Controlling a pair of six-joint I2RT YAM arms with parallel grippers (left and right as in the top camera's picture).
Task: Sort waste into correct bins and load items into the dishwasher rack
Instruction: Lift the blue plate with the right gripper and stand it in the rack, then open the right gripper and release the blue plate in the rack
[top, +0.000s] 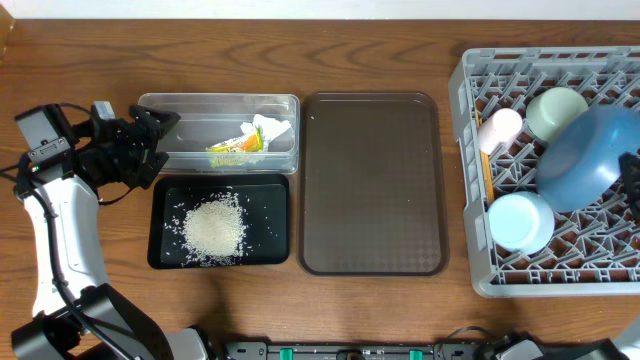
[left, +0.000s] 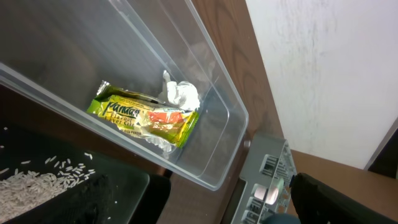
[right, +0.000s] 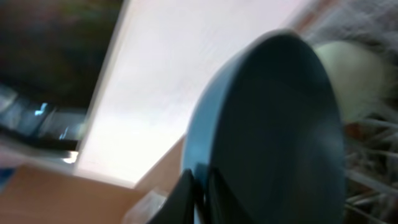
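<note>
One snack wrapper (left: 146, 118), whose print I cannot read; right tool (right: 200, 188) pinches one dark-blue bowl (right: 273, 137); left tool (top: 160, 145) gapes empty.

overhead faces down; left wrist (close) shares the tub (top: 180, 130).

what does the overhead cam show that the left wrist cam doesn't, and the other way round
Only overhead: the brown serving tray, plus the dark-blue bowl, pink cup, mint bowl and saucer at the rack. Only left wrist: the lettering on the wrapper. Both: the clear tub holding wrapper and napkin, and the black tray with rice.
</note>
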